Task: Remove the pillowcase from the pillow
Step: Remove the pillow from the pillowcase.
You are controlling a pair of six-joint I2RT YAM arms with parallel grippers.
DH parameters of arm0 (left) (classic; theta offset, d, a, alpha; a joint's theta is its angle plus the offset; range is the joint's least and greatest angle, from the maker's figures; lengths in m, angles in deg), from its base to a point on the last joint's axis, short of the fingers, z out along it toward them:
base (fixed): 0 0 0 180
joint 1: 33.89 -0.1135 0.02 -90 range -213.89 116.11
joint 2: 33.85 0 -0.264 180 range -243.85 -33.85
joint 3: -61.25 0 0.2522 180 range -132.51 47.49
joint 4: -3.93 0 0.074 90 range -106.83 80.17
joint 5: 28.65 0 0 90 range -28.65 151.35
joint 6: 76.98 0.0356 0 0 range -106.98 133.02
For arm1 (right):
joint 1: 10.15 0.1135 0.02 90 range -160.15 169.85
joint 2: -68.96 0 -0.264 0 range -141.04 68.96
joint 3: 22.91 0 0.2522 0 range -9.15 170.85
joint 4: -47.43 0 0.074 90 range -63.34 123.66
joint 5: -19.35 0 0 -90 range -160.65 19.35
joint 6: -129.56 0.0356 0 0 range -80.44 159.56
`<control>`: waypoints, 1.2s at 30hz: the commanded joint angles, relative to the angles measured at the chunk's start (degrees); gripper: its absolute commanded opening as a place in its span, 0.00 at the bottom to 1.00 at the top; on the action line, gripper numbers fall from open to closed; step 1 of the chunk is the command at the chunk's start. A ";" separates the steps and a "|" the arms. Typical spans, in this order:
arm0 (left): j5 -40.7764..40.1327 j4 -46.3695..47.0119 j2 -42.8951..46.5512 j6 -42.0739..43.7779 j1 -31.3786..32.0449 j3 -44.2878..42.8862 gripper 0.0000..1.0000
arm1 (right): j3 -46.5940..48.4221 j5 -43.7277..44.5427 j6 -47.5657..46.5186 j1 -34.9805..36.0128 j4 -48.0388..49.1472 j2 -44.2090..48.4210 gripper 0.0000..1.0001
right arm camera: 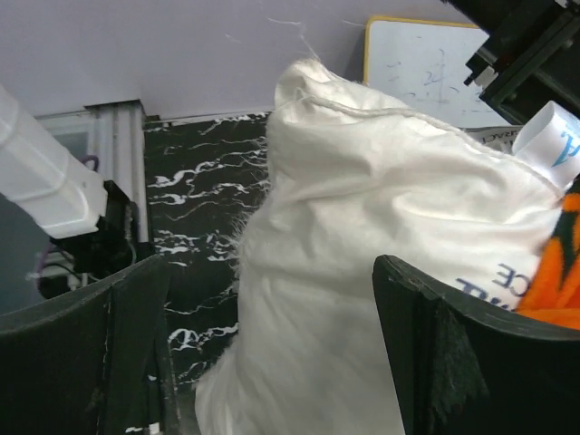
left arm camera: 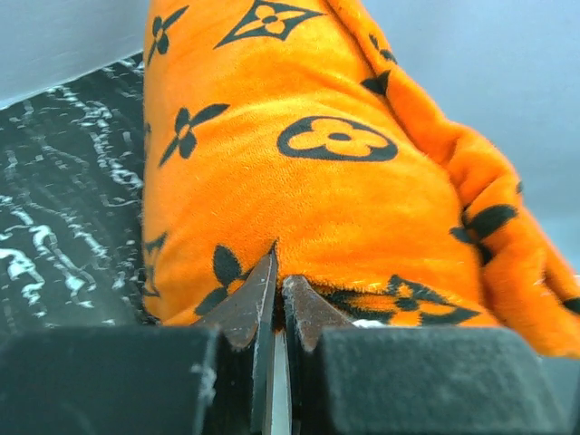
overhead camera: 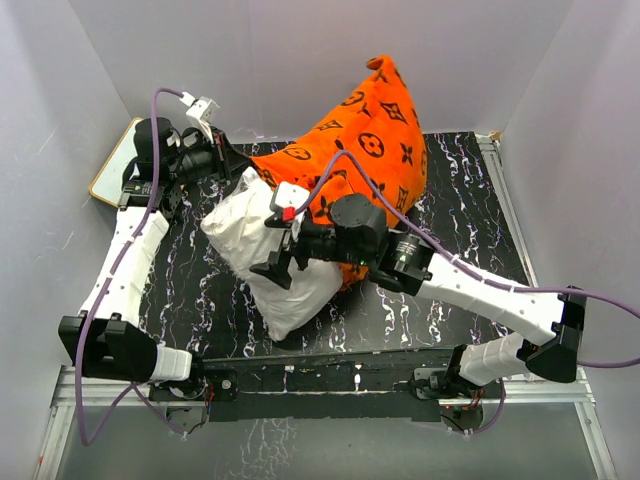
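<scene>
Right at the tips, the left fingers are pressed almost together w/ a pinch of the orange pillowcase caught between them, at the fabric's left edge high above the bench. We see the right fingers spread wide, in front of the white pillow's bare part; whether they press on it we can't tell. Approx. half the pillow sticks out of the cover, pointing to the front-left, and is held up over the black marbled bench. The pillowcase sits over the far half w/ its black flower and circle motifs facing up, and one corner rises to a peak by the back wall. Blue print shows on the pillow next to the orange edge — too cropped for us to read. Out at the far-left corner, behind the left arm, sits a whiteboard w/ a tan frame. Pale grey walls close the bench in on three sides.
</scene>
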 commanded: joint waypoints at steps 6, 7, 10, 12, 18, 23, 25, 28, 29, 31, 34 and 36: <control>12.78 7.14 6.55 -10.14 -0.51 -6.68 0.00 | 0.50 33.19 -10.08 11.52 0.26 -4.50 0.98; 13.06 7.14 6.72 -10.30 -0.51 -6.54 0.00 | 0.67 36.06 -10.61 12.26 -0.18 -5.48 0.98; 13.05 5.72 7.66 -9.07 -0.50 -5.89 0.00 | 0.07 40.05 -9.62 12.49 -0.19 -5.40 0.98; 12.71 3.24 8.29 -6.49 -0.51 -6.30 0.00 | -1.32 36.28 -6.97 9.79 0.34 -2.66 1.00; 9.01 -3.49 9.21 -0.38 -0.51 -8.74 0.00 | -3.49 27.45 -1.11 -5.53 -3.73 2.28 0.93; 7.78 -5.89 9.75 2.33 -0.59 -9.57 0.00 | -4.75 34.77 -4.64 -11.85 -5.05 1.68 0.94; 6.98 -7.83 9.68 3.78 -0.58 -10.32 0.00 | -5.86 35.93 -5.22 -15.46 -4.43 1.46 0.94; 7.09 -10.06 9.59 5.23 -0.58 -11.49 0.00 | -6.77 34.63 -5.66 -21.30 -1.93 0.59 0.92; 7.61 -10.12 9.64 5.10 -0.55 -11.75 0.00 | -6.20 33.61 -6.05 -22.52 -1.14 -0.26 0.91; 9.41 -9.54 9.61 3.69 -0.53 -12.80 0.00 | -3.33 32.88 -7.11 -23.59 -0.26 -3.69 0.90; 13.74 -7.43 9.19 -2.21 -0.59 -15.59 0.00 | 4.57 29.89 -7.41 -24.06 -0.05 -9.54 0.85; 16.21 -3.52 9.28 -7.69 -0.58 -17.18 0.00 | 12.41 24.11 -6.19 -24.20 0.32 -15.13 0.81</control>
